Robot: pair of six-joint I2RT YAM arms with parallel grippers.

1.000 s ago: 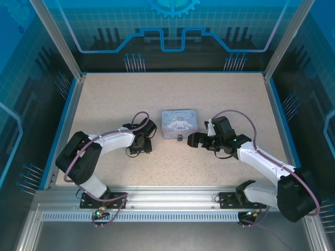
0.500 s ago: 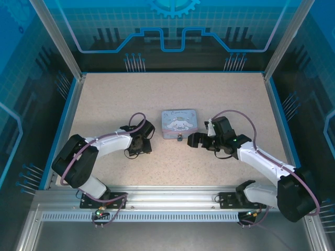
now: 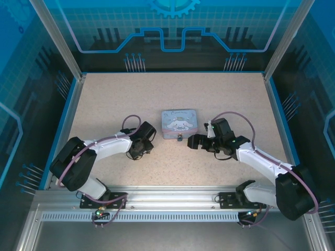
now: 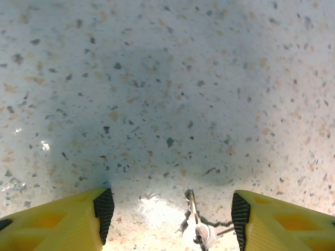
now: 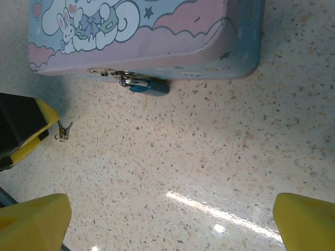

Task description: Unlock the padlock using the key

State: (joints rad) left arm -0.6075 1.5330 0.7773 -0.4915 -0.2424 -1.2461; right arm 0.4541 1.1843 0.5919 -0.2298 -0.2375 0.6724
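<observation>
Down between the yellow, black-padded left fingers (image 4: 78,222), which stand partly open with nothing in their grip, the tiny silvery metal key (image 4: 196,225) lies flat on the speckled beige desk (image 4: 167,78). Nearby, the small dark padlock (image 5: 149,85) hangs at the front latch of the pale blue cartoon tin (image 5: 157,31). The yellow right fingers (image 5: 36,219) gape wide and empty, facing the padlock across bare desk.

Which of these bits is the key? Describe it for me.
Find the pale blue cartoon tin mid-table; a small dark padlock hangs at its near edge. Left of that, between the left claw's yellow fingers, lies the key: a thin silvery sliver on a ring, smaller than the padlock.
</observation>
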